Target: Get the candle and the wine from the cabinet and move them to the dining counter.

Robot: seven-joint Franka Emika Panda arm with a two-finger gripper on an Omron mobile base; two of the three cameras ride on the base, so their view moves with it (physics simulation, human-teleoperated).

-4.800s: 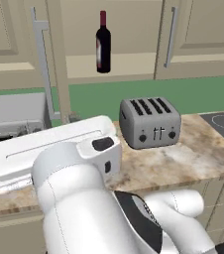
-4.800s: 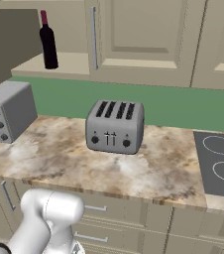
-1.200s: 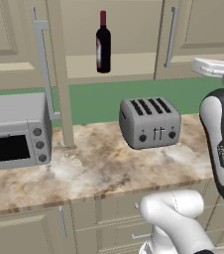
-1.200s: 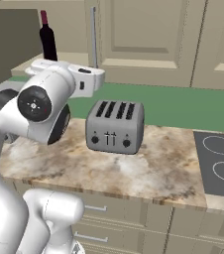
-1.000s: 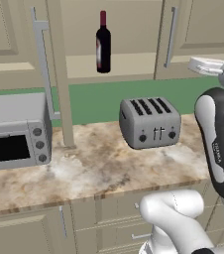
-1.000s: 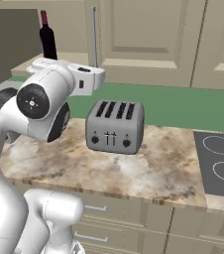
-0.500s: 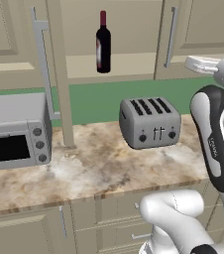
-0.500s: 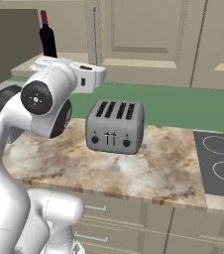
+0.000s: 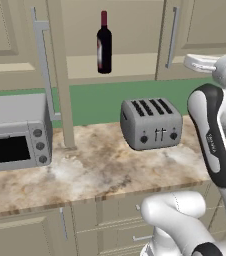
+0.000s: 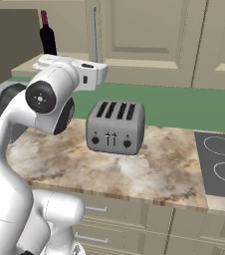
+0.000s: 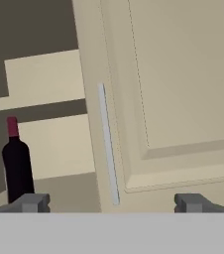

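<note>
The wine (image 9: 104, 42) stands upright on the shelf of the open cabinet (image 9: 130, 67), dark with a red neck. In the hand view my gripper (image 11: 112, 203) is open, its tips wide apart with nothing between them. It faces the closed cabinet door (image 11: 178, 99) and its silver bar handle (image 11: 108, 144), while the wine (image 11: 17, 166) stands to the left of the left fingertip, farther back. From the right base view the wine (image 10: 47, 35) sits behind and left of my raised wrist (image 10: 79, 74). The candle and the dining counter are out of view.
A silver toaster (image 9: 150, 122) sits on the marbled worktop (image 9: 95, 170) below the cabinet. A toaster oven (image 9: 15, 132) stands at the left. The open cabinet door (image 9: 60, 75) juts out over the worktop. A stove top (image 10: 221, 164) lies at the right.
The arm, folded low in front several seconds ago, now stands raised at cabinet height. Over the last second the hand drifted slightly up and toward the cabinet. The gripper stayed open.
</note>
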